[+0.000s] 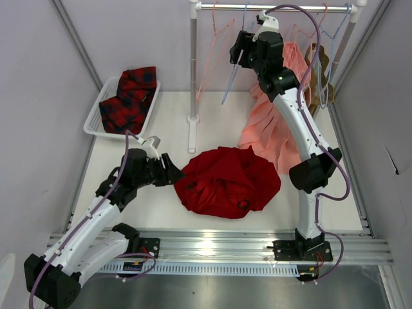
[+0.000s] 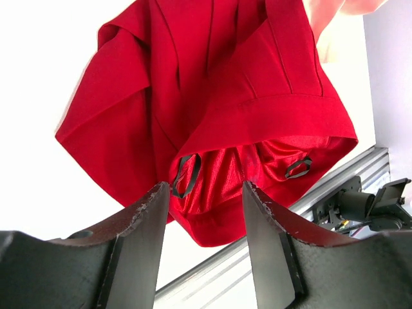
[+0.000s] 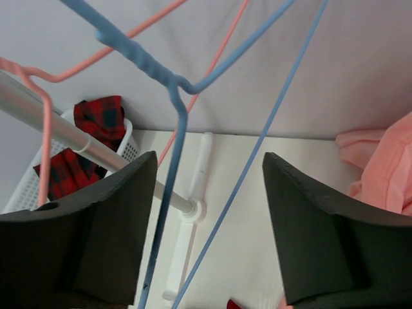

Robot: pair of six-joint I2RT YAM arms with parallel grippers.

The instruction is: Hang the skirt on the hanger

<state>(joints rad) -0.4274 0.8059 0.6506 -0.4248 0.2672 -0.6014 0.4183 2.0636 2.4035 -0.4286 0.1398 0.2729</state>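
Observation:
The deep-red skirt (image 1: pixel 225 180) lies crumpled on the white table. In the left wrist view the skirt (image 2: pixel 212 96) shows its open waist with two black loops facing me. My left gripper (image 1: pixel 175 174) is open at the skirt's left edge, and the waist hem lies just past the fingertips of the left gripper (image 2: pixel 206 193). The light-blue hanger (image 1: pixel 230 84) hangs on the rack rail. My right gripper (image 1: pixel 238 55) is open beside it. In the right wrist view two wires of the hanger (image 3: pixel 166 193) run between the open fingers of the right gripper (image 3: pixel 209 156), untouched.
A salmon-pink pleated skirt (image 1: pixel 273 122) hangs behind the right arm. Pink hangers (image 3: pixel 45 129) and another blue hanger (image 1: pixel 336 31) hang on the rail. The rack's pole (image 1: pixel 193 71) stands at the back. A white basket (image 1: pixel 96 109) holds the plaid garment (image 1: pixel 129 96) at the back left.

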